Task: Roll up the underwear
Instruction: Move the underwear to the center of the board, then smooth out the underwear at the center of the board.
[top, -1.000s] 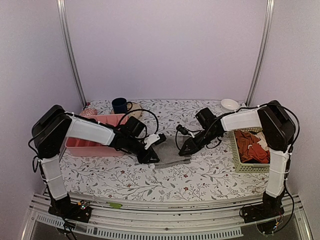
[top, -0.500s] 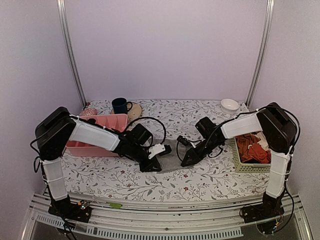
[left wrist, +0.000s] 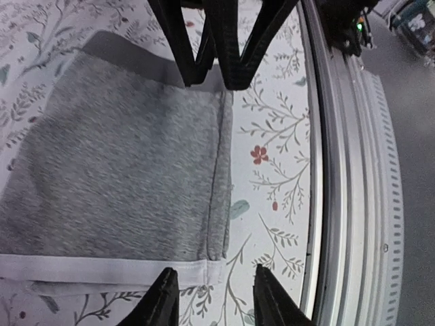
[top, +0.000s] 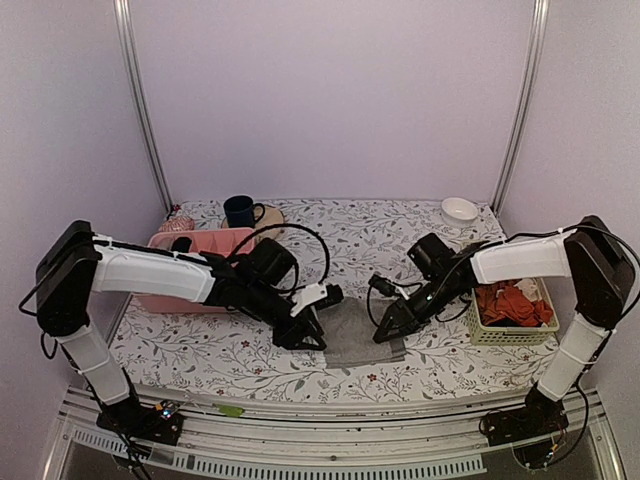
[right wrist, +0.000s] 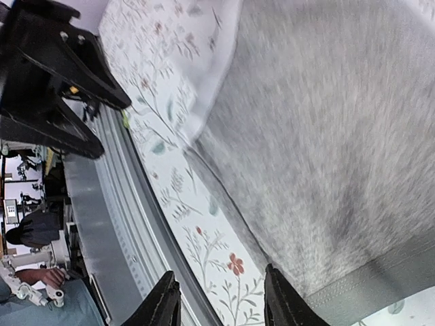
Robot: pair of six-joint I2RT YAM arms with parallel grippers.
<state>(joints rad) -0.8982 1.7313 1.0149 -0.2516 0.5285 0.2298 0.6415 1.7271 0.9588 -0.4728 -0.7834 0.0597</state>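
Note:
The underwear (top: 362, 333), grey boxer briefs, lies flat on the flowered tablecloth between my two arms. In the left wrist view its grey cloth (left wrist: 122, 170) fills the left side, with the pale hem trim along the bottom. My left gripper (top: 305, 335) (left wrist: 214, 295) is open just over that trim's corner and grips nothing. My right gripper (top: 385, 328) (right wrist: 221, 299) is open too, over the cloth's edge. The grey fabric (right wrist: 326, 136) and its darker waistband (right wrist: 384, 275) lie to its right.
A pink tray (top: 190, 290) stands at the left, with a dark blue mug (top: 238, 210) behind it. A white bowl (top: 459, 209) sits at the back right. A green basket (top: 480, 325) holds orange-red garments (top: 510, 303). The metal front rail (top: 330, 410) runs close by.
Both arms came toward the table's near edge, bringing the underwear with them. It now lies spread flat, and both grippers have opened and let it go.

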